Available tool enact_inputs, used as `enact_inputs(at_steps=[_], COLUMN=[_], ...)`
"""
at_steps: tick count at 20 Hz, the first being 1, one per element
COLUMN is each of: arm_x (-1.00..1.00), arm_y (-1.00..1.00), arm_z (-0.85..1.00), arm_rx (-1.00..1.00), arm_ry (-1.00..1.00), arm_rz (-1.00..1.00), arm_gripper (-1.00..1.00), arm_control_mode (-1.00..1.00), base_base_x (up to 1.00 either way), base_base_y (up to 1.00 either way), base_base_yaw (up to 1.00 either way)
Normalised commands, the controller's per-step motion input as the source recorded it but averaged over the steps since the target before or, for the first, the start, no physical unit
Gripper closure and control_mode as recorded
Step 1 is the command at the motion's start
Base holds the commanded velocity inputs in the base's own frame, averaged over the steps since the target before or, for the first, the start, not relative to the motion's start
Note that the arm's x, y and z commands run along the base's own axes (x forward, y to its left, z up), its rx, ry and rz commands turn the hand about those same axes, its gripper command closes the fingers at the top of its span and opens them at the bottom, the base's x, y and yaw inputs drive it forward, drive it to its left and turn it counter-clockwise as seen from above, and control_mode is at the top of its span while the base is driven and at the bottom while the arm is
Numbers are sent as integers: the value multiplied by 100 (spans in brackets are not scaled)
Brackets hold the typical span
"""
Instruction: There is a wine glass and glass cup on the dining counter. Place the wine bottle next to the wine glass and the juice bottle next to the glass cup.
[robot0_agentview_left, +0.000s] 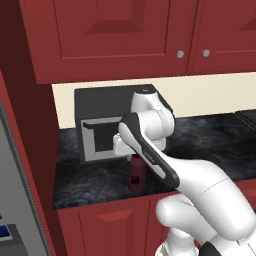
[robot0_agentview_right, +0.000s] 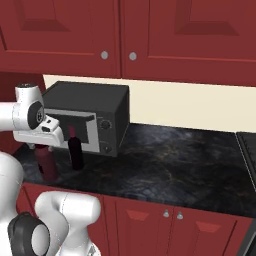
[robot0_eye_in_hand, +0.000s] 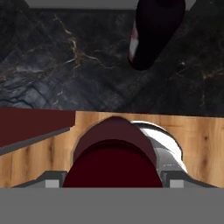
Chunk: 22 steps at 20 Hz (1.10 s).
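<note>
The juice bottle (robot0_agentview_left: 136, 175), dark red and wide, hangs in my gripper just past the front edge of the black worktop (robot0_agentview_left: 210, 145), just in front of the microwave. My gripper (robot0_eye_in_hand: 113, 177) hangs straight over it. The dark red cap (robot0_eye_in_hand: 113, 153) sits between the two fingertips (robot0_eye_in_hand: 51, 179), which are closed on it from both sides, so the gripper holds the bottle. The wine bottle (robot0_agentview_right: 75, 150), tall, slim and nearly black, stands just beside the juice bottle (robot0_agentview_right: 46, 162), and it also appears at the top of the hand view (robot0_eye_in_hand: 155, 35). The wine glass, glass cup and dining counter are out of view.
A dark microwave (robot0_agentview_right: 92, 117) sits against the wall right behind both bottles. Red wall cabinets (robot0_agentview_right: 125, 35) hang above it. The worktop (robot0_agentview_right: 180, 165) stretches away to the right. Wooden floor (robot0_eye_in_hand: 201, 144) lies below the counter's front edge.
</note>
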Motion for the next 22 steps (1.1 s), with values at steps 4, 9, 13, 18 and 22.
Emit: enact_inputs(at_steps=[4, 9, 13, 18, 22], arm_x=[0, 0, 0, 0, 0], arm_y=[0, 0, 0, 0, 0], arm_z=[0, 0, 0, 0, 0], arm_rx=[0, 0, 0, 0, 0], arm_ry=[0, 0, 0, 0, 0], arm_rz=[0, 0, 0, 0, 0], arm_gripper=[100, 100, 100, 100, 100], arm_control_mode=[100, 100, 100, 100, 100], base_base_x=[-54, -64, -34, 0, 0], base_base_y=[1, 0, 1, 0, 0], base_base_yaw=[0, -5, -67, -96, -98])
